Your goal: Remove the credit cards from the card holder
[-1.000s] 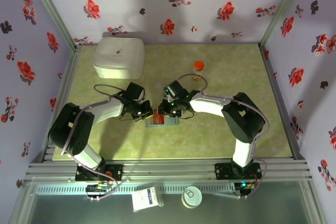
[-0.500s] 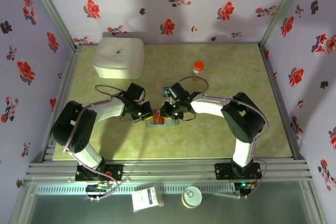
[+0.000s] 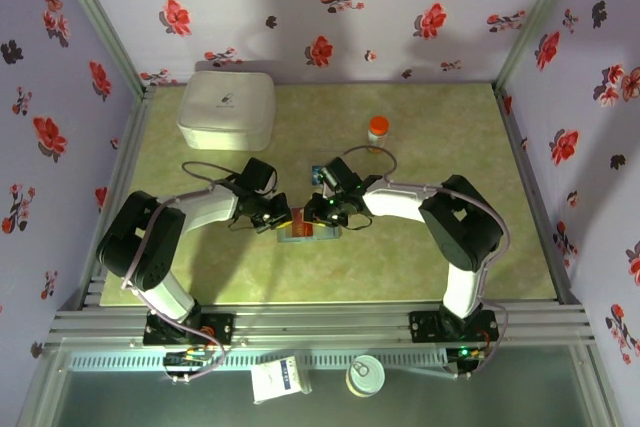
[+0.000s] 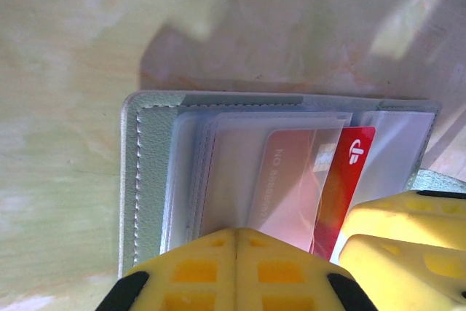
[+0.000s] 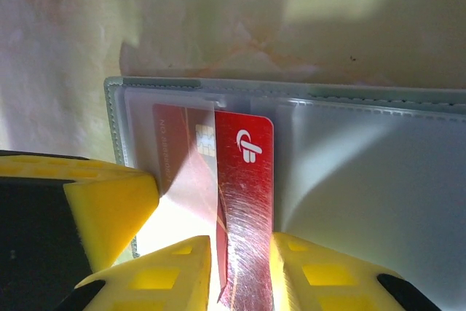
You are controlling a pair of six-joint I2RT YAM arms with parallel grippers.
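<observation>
- Since a second ago the top view has hardly changed: both arms stay bunched over the holder (image 4: 145, 180) at mid-desk (image 3: 450, 147), and the right wrist has only nudged a little.
- So the pull looks not yet begun; no card is free yet.
- The left fingers (image 4: 196, 267) are shut together and press down on the sleeves in the holder's left half, pinning it open.
- The right fingers (image 5: 313, 274) are part open around the red card (image 5: 246, 202), not yet gripping it.
- The holder lies open and flat. Its red card is about half out of a clear sleeve, with the bare half towards the centre fold.
- I cannot tell whether another card sits behind the other sleeves.
- The white box (image 3: 227, 107) stands closed at the far left, contents unknown; an orange-capped bottle (image 3: 378, 131) stands beyond the right arm.
</observation>
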